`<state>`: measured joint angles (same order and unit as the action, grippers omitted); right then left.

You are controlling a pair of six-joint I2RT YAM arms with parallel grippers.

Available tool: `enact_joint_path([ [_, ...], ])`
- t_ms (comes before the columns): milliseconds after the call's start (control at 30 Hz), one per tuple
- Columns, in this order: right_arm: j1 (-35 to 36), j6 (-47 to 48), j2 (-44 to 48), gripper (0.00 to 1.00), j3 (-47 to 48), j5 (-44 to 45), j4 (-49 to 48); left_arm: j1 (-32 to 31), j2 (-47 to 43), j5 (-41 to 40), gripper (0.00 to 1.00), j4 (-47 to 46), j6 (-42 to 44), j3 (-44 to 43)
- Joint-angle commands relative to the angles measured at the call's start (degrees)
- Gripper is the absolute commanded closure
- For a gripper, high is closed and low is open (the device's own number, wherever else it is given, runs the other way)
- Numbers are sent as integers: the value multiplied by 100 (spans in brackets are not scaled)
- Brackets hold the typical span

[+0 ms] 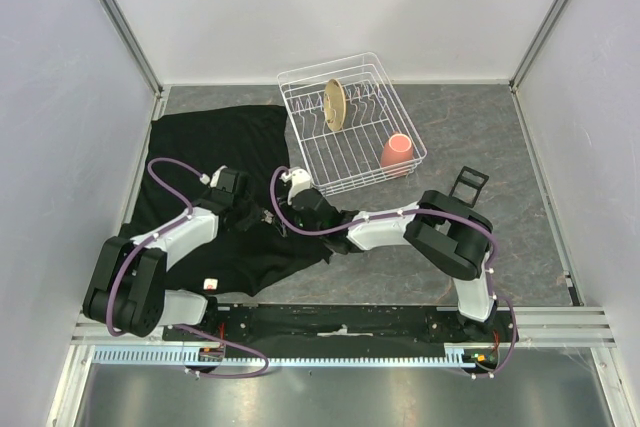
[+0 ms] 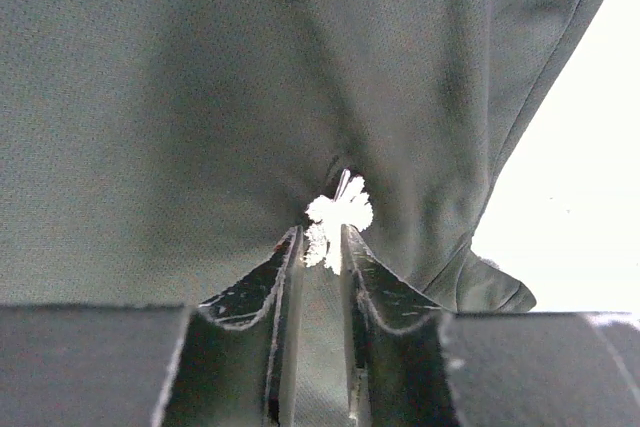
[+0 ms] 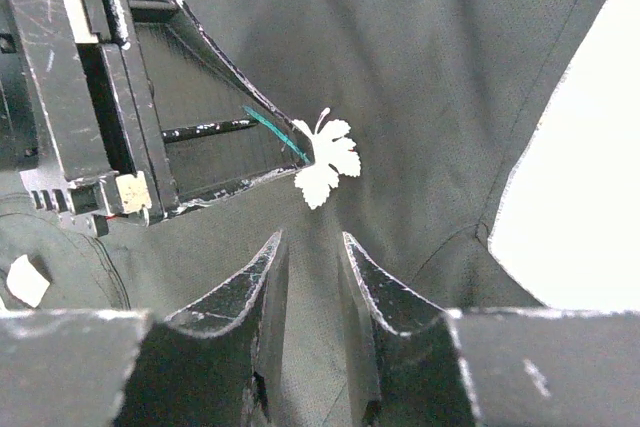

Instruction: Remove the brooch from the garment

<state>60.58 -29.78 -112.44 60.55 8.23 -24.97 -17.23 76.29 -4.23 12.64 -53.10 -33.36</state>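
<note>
- Brooch (image 2: 338, 217) sat pinned on the black garment (image 2: 180, 97), left of the white dish rack (image 1: 350, 127).
- Left hand (image 2: 320, 247) had its fingers pinched on the brooch's lower petals.
- Right hand (image 3: 310, 247) hovered just below the brooch, fingers narrowly apart, gripping nothing.
- Grasping step appeared underway; next likely called for pulling the pin free while the cloth was held down.

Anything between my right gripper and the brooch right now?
Nothing covers the brooch itself, but the left gripper is already at it from the left, crowding the right gripper just below on the garment.
</note>
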Motion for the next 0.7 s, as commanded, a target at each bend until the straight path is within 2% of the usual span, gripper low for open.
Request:
enact_joint_path([
  [0, -20, 156, -85, 67, 316, -49, -43, 36, -70, 1, 75, -280, -157, 5],
  [233, -19, 376, -164, 64, 440, -67, 71, 36, -185, -104, 95, 184, -95, -161],
  [300, -11, 473, -181, 63, 492, -93, 98, 36, -158, -174, 98, 326, -52, -223],
  [467, -19, 605, -304, 56, 615, -199, 177, 36, -158, -219, 98, 554, 28, -381],
  [567, -11, 693, -384, 42, 721, -365, 247, 36, -132, -210, 98, 660, 98, -451],
  [667, -11, 737, -436, 41, 809, -383, 317, 27, -106, -236, 98, 722, 160, -478],
])
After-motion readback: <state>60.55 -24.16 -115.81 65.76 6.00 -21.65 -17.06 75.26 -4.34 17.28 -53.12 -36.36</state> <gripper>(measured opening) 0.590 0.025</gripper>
